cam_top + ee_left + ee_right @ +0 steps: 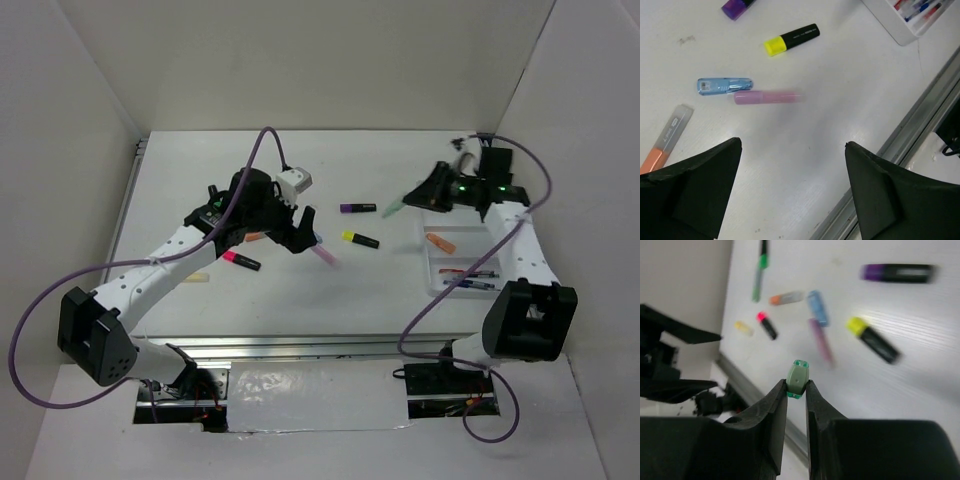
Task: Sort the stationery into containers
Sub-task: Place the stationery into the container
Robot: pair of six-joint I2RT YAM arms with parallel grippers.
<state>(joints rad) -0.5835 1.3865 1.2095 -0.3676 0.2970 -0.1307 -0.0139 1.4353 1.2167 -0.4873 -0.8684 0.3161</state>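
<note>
Two grippers differ in state. The right gripper (796, 387) pinches a pale green marker (798, 377) by its end, near the far left corner of the white tray (437, 265). The left gripper (792, 144) stands spread and holds nothing. Beyond it on the table (380, 290) lies a pink marker (767, 97), possibly touching a blue marker (724, 85).

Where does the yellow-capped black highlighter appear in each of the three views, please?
Top external: the yellow-capped highlighter lies near the picture's centre.
Left wrist: upper middle, cap pointing left.
Right wrist: right of centre, blurred.
Shared landmark: the purple-capped highlighter nearby, visible in all three.
</note>
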